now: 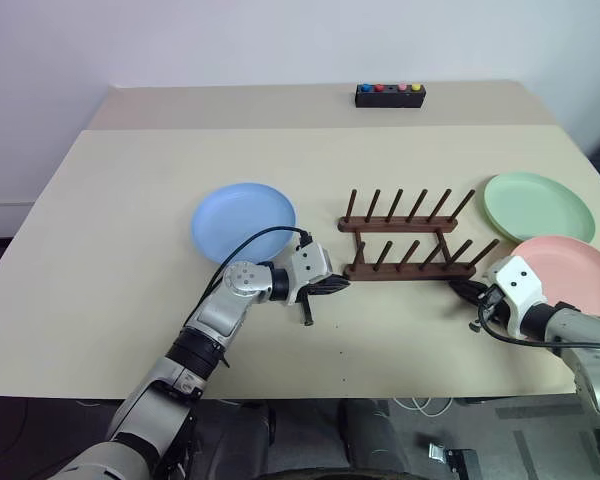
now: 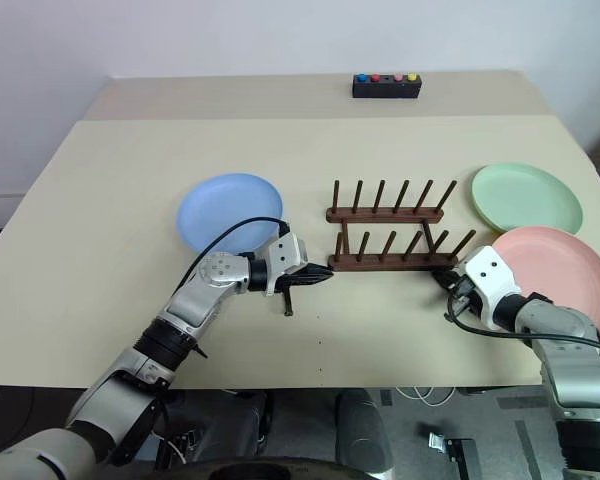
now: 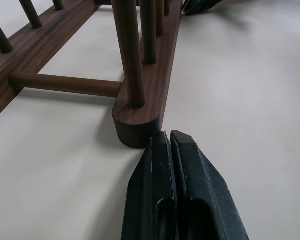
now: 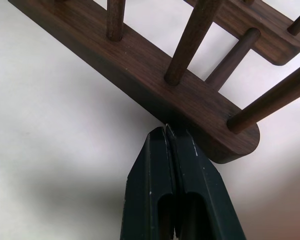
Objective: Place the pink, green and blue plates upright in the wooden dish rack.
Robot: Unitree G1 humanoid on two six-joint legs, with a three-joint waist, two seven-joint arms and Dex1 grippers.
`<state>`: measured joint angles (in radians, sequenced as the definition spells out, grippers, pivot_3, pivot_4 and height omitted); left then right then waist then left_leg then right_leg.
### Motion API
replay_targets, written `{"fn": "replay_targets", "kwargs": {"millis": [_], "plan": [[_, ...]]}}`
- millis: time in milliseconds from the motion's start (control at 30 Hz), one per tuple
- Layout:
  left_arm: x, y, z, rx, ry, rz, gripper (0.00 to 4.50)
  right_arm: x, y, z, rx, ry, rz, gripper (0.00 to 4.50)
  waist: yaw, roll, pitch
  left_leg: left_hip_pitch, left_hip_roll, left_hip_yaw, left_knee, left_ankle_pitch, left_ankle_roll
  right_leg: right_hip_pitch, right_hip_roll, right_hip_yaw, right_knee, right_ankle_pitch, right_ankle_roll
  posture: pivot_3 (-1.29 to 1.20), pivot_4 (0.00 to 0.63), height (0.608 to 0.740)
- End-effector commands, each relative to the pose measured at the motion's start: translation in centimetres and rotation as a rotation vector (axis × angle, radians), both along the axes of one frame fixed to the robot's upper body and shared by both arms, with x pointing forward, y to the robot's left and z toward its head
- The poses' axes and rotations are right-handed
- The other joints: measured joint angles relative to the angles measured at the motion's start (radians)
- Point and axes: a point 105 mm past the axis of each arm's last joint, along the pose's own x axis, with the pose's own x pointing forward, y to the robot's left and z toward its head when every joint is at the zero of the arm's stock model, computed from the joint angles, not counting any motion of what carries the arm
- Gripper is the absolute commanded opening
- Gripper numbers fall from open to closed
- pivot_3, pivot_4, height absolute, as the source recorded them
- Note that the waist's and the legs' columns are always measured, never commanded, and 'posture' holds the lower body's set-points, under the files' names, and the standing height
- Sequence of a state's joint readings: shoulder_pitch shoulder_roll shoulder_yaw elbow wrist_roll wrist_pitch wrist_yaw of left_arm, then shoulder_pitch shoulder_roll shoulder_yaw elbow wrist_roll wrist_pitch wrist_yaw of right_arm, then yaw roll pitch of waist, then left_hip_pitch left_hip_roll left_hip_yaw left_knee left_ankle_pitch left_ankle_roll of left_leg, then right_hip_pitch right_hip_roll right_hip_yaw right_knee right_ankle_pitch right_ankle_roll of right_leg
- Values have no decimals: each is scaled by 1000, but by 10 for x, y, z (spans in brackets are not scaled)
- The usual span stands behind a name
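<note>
The wooden dish rack [image 1: 408,240] stands empty at the middle of the tan table [image 1: 100,260], its 2 rails running left to right, each with 6 pegs. The left gripper [image 1: 338,284] sits just left of the near rail's left end, its 2 black fingers [image 3: 162,200] pressed together with nothing between them; in the left wrist view the tips meet the rounded rail end. The right gripper [image 1: 461,290] is at the near rail's right end, fingers [image 4: 190,195] likewise pressed shut and empty, tips against the rail's side. The blue plate [image 1: 243,220] lies flat left of the rack. The green plate [image 1: 537,205] lies flat at the right, and the pink plate [image 1: 570,275] lies flat just below it, near the frame's right edge. A small black box [image 1: 390,94] with coloured buttons sits at the upper centre
</note>
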<state>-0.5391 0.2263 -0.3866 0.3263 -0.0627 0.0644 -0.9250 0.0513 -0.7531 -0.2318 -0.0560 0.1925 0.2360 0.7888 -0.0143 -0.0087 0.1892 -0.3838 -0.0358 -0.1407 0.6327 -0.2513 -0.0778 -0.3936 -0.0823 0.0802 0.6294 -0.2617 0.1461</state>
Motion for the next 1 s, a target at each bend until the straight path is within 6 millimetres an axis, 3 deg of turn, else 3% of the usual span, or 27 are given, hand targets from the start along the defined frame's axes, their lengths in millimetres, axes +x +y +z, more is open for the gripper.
{"fn": "replay_targets", "kwargs": {"millis": [33, 300, 467, 567, 800, 833, 1000], "plan": [[7, 2, 6, -4, -34, 24, 76, 5, -1, 6, -22, -32, 4, 0, 0, 0, 0, 0, 0, 0, 0, 0, 0, 0, 0, 0, 0, 0, 0, 0, 150, 740], [6, 3, 5, -7, -34, 25, 76, 4, 1, 5, -22, -37, 16, 0, 0, 0, 0, 0, 0, 0, 0, 0, 0, 0, 0, 0, 0, 0, 0, 0, 150, 740], [-6, 7, 12, -29, -19, -29, 76, -19, 9, 23, 18, -22, 79, 0, 1, 0, 0, 0, 0, 0, -1, 0, 0, 0, 0, 0, 0, 0, 0, 0, 150, 740], [-24, 14, 22, -63, 13, -103, 0, -38, 8, 40, 41, -12, 72, 852, 0, 1, 0, -2, 0, 0, -1, 0, 0, -2, 0, 0, 1, 0, 0, 0, 150, 740], [-50, 31, 27, -56, 58, -197, 0, -64, -7, 64, -23, -32, -65, 4254, 2, 0, 0, -1, 0, 0, 0, 0, 0, -1, 0, 0, 1, 0, 0, 0, 150, 740], [-51, 32, 27, -57, 61, -200, 0, -67, -9, 64, -30, -31, -85, 4467, 2, 0, 0, -1, 0, 0, 0, 0, 0, -1, 0, 0, 0, 0, 0, 0, 150, 740], [-55, 32, 30, -57, 48, -224, 0, -73, -29, 49, -61, 13, -254, 4467, 4, 0, 0, -2, 0, 0, 0, 0, 0, -1, 0, 0, 0, 0, -1, 0, 150, 740]]}}
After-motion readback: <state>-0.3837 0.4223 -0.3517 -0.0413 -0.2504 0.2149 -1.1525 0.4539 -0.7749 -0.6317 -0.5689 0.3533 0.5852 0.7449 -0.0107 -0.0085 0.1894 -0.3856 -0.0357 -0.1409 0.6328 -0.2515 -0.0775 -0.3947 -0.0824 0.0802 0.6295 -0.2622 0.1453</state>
